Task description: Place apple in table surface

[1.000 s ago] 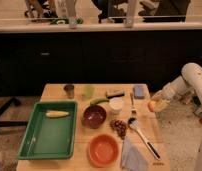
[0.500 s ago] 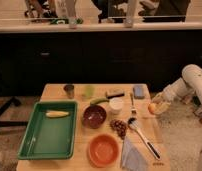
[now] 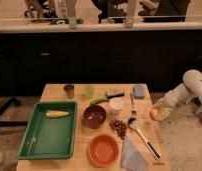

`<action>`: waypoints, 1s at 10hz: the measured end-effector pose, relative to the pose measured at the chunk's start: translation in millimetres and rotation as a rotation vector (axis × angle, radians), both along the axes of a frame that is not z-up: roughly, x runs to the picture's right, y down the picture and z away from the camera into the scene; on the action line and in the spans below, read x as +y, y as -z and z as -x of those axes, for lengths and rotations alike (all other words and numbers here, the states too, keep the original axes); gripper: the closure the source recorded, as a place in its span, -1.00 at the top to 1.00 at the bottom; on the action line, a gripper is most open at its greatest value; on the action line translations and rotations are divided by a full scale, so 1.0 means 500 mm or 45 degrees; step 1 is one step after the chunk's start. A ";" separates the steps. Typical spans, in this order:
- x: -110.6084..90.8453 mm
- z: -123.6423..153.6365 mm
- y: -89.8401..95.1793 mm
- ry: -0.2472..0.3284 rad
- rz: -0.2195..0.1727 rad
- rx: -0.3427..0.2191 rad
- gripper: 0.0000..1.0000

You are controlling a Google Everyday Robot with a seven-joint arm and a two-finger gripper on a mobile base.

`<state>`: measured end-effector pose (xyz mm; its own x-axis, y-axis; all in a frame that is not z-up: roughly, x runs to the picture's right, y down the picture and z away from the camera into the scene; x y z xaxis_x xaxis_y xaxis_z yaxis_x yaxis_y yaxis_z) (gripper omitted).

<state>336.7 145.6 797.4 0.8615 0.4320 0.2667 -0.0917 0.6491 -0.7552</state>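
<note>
I see the gripper (image 3: 157, 111) out at the right edge of the table (image 3: 59, 92), its fingers clenched around the apple (image 3: 153, 114), which sits in their grasp right at that edge, near the spoon (image 3: 134, 124) and well apart from the green tray (image 3: 48, 131).

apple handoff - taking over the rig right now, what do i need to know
Gripper: at the table's right edge, arm reaching in from the right, with the apple at its tip.
Apple: at the right edge of the table surface, right of the spoon. I cannot tell whether it touches the wood yet.
Done: apple brought to the table.
Left: probably ease it down onto bare wood a little inward from the edge, let go, then pull the arm back.
</note>
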 end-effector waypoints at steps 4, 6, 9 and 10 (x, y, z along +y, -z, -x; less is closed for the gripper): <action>0.051 0.022 -0.006 0.025 0.056 -0.001 -1.00; 0.065 0.026 -0.010 0.025 0.059 0.031 -1.00; 0.079 0.026 -0.016 0.022 0.072 0.056 -1.00; 0.083 0.027 -0.019 0.024 0.076 0.059 -1.00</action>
<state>323.3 186.9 807.1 0.8805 0.4296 0.2006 -0.1156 0.6049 -0.7879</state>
